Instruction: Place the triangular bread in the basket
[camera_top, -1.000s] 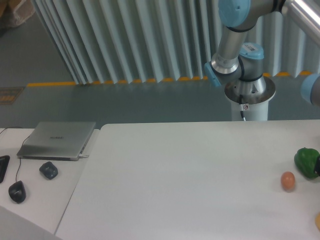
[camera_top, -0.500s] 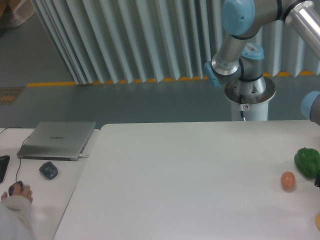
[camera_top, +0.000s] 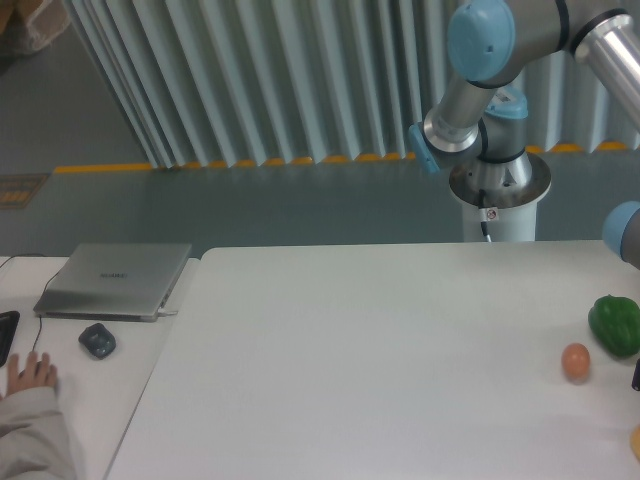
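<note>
Neither bread nor basket shows from here, only a green bell pepper, brown egg and cut-off yellowish object on the white table, so it seems to be at the reaching stage, pincer out of sight.

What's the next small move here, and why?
Probably keep lowering the arm toward the table, to reach the bread. Neither bread, basket nor gripper shows in this view; only a green pepper, an egg and a yellowish sliver cut off by the frame lie there.

A green pepper sits beside a brown egg near the white table's right edge.
</note>
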